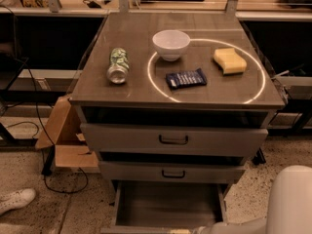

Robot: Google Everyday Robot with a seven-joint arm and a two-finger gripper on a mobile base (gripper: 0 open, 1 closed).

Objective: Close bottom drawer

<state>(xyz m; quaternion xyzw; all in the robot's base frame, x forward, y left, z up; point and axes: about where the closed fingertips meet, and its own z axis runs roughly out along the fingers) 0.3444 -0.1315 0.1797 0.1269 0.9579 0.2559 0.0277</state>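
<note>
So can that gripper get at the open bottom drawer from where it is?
Probably yes. The gripper is at the picture's lower edge, right by the front of the bottom drawer, and nothing shows between them.

The end effector (201,230) sits at the lower edge, mostly cut off, touching or just beside the front rim of the bottom drawer (168,206), which stands pulled open beyond it. Farther beyond, the surface (136,30) carries a bowl (171,44), a can (118,66) and a sponge (229,61).
</note>
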